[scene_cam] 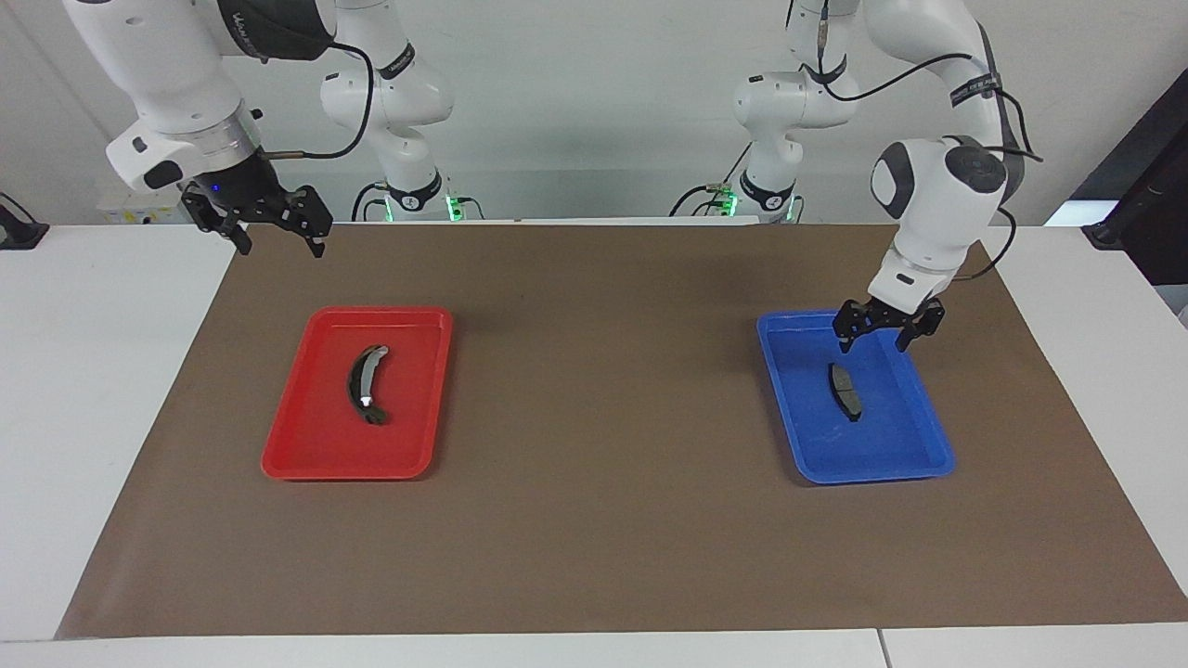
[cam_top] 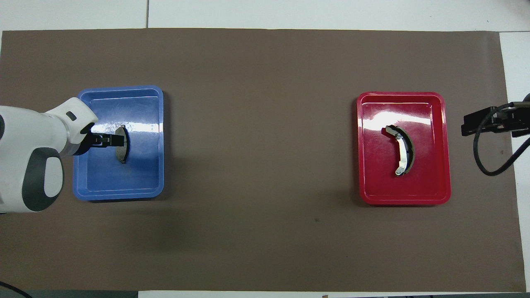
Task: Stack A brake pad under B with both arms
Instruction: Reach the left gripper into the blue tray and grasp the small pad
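The A brake pad (scene_cam: 844,391), short, flat and matte dark grey, lies in the blue tray (scene_cam: 919,445) toward the left arm's end of the table. My left gripper (scene_cam: 872,349) is open and is coming down over that tray, still well above the pad, without touching it. In the overhead view the left gripper (cam_top: 112,140) overlaps the pad (cam_top: 123,148) in the blue tray (cam_top: 153,182). B (scene_cam: 365,383), the long black crescent with a silver strip, lies in the red tray (scene_cam: 306,445). It also shows in the overhead view (cam_top: 403,151). My right gripper (scene_cam: 278,243) is open and waits over the mat's edge, beside the red tray (cam_top: 439,186).
A brown mat (scene_cam: 594,520) covers the table between and around the two trays. White table surface (scene_cam: 93,371) borders the mat at both ends. A black cable (cam_top: 482,157) loops from the right arm's wrist.
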You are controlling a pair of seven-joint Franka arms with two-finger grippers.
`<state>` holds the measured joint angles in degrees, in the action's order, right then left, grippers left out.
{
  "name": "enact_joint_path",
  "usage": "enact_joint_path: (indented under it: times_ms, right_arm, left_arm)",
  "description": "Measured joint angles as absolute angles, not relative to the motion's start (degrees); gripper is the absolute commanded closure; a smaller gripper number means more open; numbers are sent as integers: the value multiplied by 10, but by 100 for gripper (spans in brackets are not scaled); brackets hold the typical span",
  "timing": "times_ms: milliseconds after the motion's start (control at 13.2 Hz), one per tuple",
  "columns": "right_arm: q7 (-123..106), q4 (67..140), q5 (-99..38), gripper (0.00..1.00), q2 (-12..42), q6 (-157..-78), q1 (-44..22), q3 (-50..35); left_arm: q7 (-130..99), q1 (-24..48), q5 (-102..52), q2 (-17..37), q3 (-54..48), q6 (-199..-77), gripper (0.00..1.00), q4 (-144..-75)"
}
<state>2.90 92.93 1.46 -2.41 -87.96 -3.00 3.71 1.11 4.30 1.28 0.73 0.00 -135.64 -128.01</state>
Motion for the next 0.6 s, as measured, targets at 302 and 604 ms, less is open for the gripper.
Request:
enact_joint_path:
  times_ms: [302, 604]
  right_arm:
    - [29, 929, 15, 0, -24, -880, -30, 37]
    - [29, 929, 15, 0, -24, -880, -30, 37]
  left_arm:
    - [7, 48, 12, 72, -1, -1470, 3, -1316]
    - [-19, 47, 12, 94, 3, -1495, 88, -1319]
